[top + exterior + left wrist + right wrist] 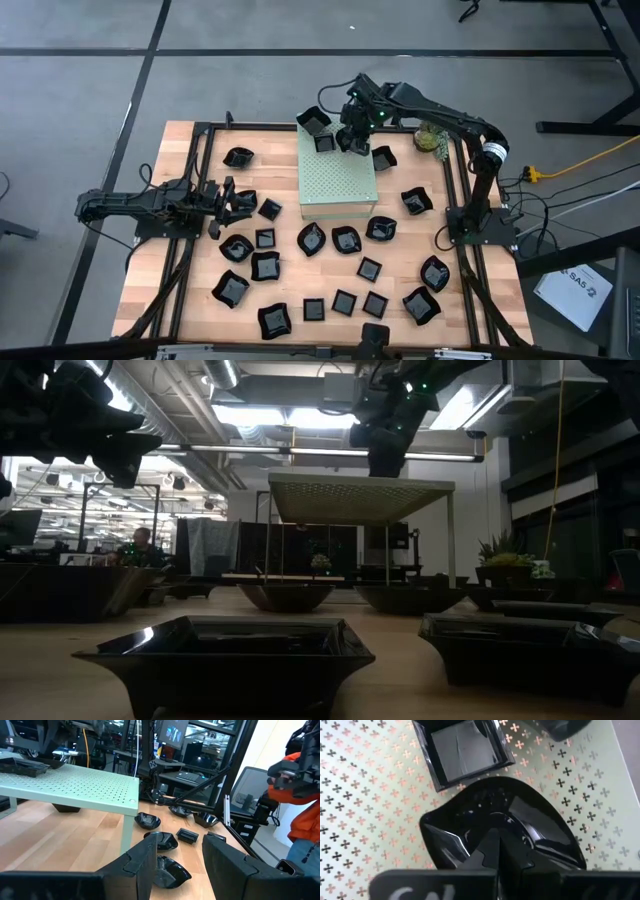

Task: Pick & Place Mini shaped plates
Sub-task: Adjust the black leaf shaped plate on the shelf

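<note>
- The right claw is clamped on the rim of a wavy-rimmed black plate, holding it over the far end of the pale green perforated box.
- The step in hand looks like the placing: the held plate hangs just beside a square plate already lying on the box top, with another plate at the box's far corner.
- The next move likely calls for lowering the plate flat onto a free patch of the box, clear of the square plate, and then parting the fingers.
- The right arm reaches from its base on the right of the box, its elbow near the bench's right edge, wrist turned downward.
- The left claw waits to the left of the box, raised and level, fingers apart and empty, pointing toward the box.
- Most of the plates lie scattered on the bench on the near side of the box and to both sides of it.
</note>
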`<state>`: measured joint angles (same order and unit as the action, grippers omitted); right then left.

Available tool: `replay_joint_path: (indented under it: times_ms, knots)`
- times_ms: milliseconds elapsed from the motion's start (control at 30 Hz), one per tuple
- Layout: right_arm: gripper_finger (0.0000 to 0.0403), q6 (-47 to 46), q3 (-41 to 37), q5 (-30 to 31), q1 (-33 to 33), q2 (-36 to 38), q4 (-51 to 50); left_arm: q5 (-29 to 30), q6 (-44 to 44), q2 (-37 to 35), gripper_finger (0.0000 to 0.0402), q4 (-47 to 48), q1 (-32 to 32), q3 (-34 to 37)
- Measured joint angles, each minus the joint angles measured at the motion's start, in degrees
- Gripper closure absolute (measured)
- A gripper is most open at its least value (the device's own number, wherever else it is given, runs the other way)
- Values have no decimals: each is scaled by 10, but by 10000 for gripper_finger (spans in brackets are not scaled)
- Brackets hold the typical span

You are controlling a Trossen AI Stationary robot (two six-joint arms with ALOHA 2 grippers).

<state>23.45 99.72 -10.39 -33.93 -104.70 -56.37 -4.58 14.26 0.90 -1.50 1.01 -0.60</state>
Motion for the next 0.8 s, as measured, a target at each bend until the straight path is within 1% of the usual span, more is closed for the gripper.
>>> replay_joint_path:
  times_ms: [167,400,533,800]
  knots:
    - [398,-4,0,1,13,0,3,0,0,0,249,0,0,0]
    - [398,10,0,27,19,0,4,0,0,0,249,0,0,0]
    - [398,12,0,32,18,-3,13,0,0,0,249,0,0,0]
    - [398,21,0,33,21,-8,-10,0,0,0,249,0,0,0]
